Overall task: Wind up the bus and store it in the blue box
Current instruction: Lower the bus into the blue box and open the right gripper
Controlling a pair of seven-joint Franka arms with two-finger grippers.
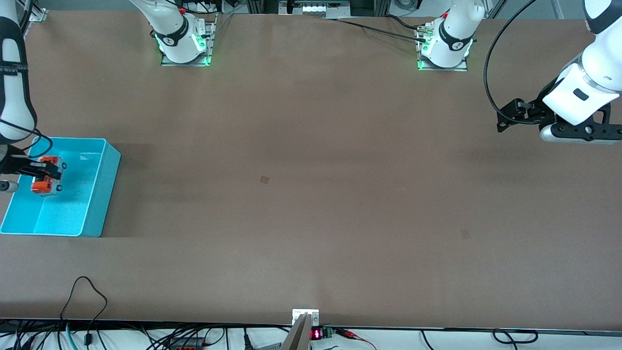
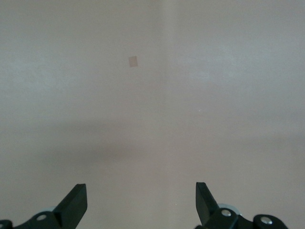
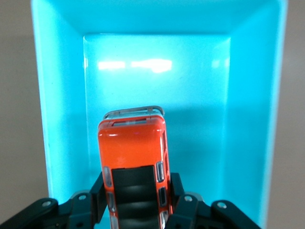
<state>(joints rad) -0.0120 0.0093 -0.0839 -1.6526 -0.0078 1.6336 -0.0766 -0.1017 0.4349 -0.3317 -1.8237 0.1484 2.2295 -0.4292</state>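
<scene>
Brown and bare over most of its width, the bench [image 1: 311, 194] carries the blue box [image 1: 104, 184] at the right arm's end. Over the box's inside, the bus [image 1: 46, 181] hangs clamped in the right tool [image 1: 41, 170], with free floor on some sides of it. The right wrist view shows the fingers [image 3: 175, 188] pressing the bus's flanks [image 3: 133, 162]. Well apart, the left tool [image 1: 508, 116] waits spread wide above the bench's other end; its wrist view shows only bare surface and a small pale patch [image 2: 133, 61].
</scene>
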